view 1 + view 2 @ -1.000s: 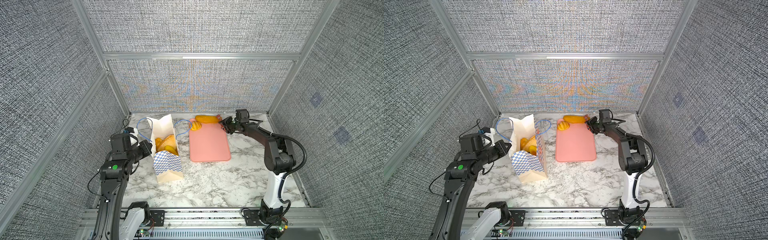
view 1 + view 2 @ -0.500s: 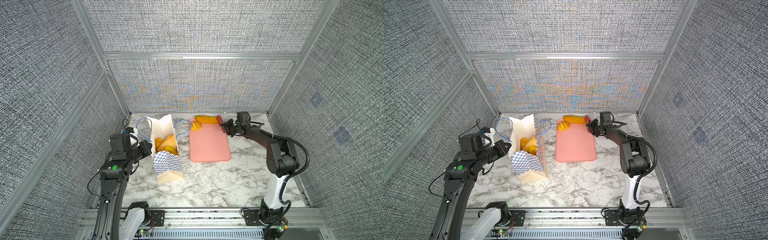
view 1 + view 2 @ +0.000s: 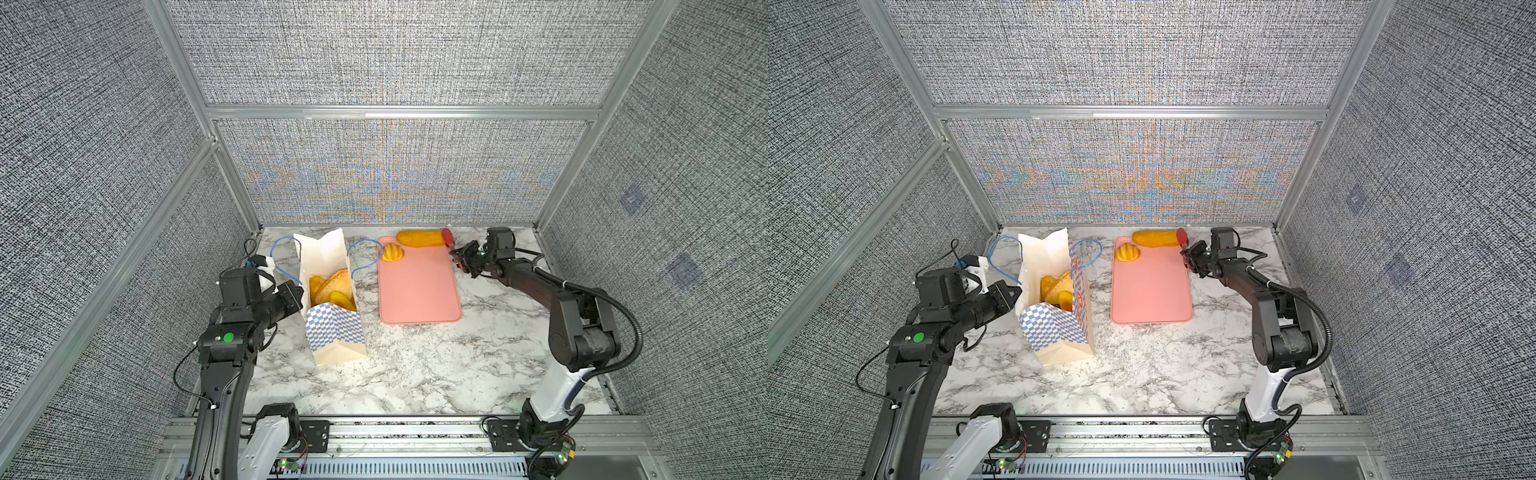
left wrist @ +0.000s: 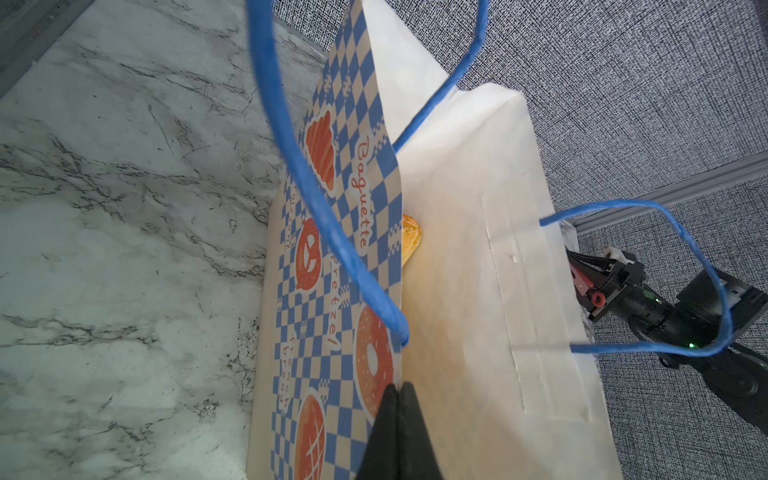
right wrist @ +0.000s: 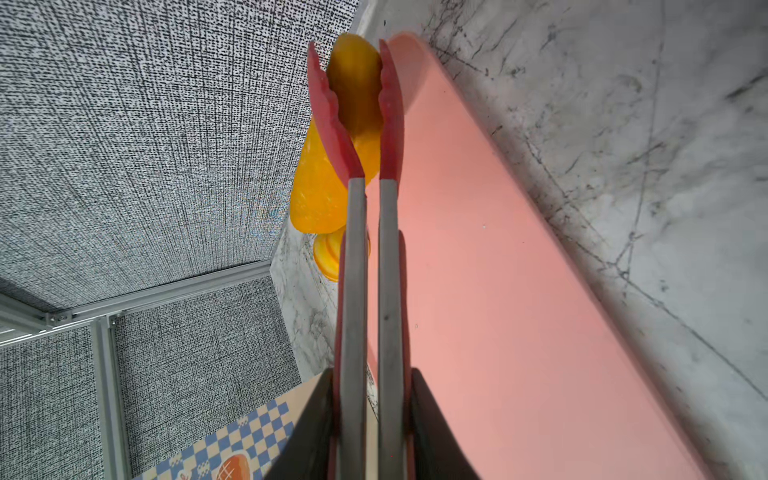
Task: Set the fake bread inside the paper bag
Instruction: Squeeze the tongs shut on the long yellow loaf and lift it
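**Tongs clamp the loaf, bag rim pinched**

In both top views the paper bag (image 3: pixel 334 328) stands upright on the marble table (image 3: pixel 415 365) with its mouth open. Several pieces of fake bread (image 3: pixel 332 286) lie inside it. A long loaf (image 3: pixel 419 238) lies across the far edge of the pink tray (image 3: pixel 419 291), and a ridged roll (image 3: pixel 392 252) sits in the tray's far left corner. From that height both grips are too small to read.

The wrist views supply them. The left wrist view shows the left gripper (image 4: pixel 397 397) clenched, its black fingertips pressed together on the rim of the bag's checkered wall. It sits just beside the thin, twisted blue cord handle (image 4: pixel 316 187). The paper is matte, printed with orange pastries and the words "Baguette" and "Pretzel". A bit of the fake bread shows golden past the wall's edge.

The right wrist view shows the right gripper (image 5: pixel 372 415) squeezing the red tongs (image 5: pixel 355 270). These have two flat grey metal arms ending in scalloped red tips, which grasp the loaf's rounded, glossy end. The tray is smooth and flat, with a rounded corner.
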`<move>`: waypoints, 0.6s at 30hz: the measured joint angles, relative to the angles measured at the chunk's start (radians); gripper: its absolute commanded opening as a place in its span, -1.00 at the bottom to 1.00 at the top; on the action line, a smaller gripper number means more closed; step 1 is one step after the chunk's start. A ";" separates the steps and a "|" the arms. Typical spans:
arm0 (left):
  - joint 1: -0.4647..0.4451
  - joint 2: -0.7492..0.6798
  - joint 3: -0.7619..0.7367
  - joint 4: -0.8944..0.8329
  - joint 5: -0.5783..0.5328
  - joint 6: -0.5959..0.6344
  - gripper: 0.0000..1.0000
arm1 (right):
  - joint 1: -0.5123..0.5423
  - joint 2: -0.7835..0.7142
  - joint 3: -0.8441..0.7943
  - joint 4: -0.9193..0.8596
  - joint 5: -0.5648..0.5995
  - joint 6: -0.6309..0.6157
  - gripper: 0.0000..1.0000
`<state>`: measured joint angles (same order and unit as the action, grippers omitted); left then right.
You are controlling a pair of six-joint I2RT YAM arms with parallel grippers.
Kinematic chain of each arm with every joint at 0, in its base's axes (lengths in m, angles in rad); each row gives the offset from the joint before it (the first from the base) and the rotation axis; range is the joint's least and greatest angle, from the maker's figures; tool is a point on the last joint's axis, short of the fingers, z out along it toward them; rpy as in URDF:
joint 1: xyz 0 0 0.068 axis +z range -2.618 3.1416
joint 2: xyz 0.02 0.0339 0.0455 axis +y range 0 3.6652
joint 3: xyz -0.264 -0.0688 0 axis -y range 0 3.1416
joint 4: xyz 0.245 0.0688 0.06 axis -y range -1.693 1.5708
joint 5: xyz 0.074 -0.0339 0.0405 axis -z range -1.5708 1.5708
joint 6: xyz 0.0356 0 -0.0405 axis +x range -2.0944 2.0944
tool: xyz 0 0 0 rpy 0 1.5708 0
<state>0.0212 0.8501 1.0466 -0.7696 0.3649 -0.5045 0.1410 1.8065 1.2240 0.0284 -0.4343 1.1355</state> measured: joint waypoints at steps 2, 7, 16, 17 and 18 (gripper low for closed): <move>0.000 -0.002 0.004 -0.011 -0.004 0.000 -0.97 | -0.001 -0.021 -0.014 0.000 0.000 -0.007 -0.48; 0.000 -0.008 0.008 -0.018 -0.007 0.000 -0.96 | -0.002 -0.084 -0.040 -0.011 0.000 -0.037 -0.49; 0.000 -0.009 0.009 -0.018 -0.015 0.000 -0.96 | -0.002 -0.233 -0.060 -0.147 0.021 -0.180 -0.50; 0.000 -0.009 0.010 -0.018 -0.016 0.000 -0.96 | -0.002 -0.252 -0.061 -0.168 0.029 -0.202 -0.50; 0.000 -0.010 0.010 -0.019 -0.016 0.000 -0.96 | 0.000 -0.271 -0.061 -0.190 0.038 -0.222 -0.50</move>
<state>0.0212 0.8406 1.0561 -0.7883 0.3489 -0.5045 0.1406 1.5352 1.1633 -0.1612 -0.3965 0.9131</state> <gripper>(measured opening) 0.049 0.258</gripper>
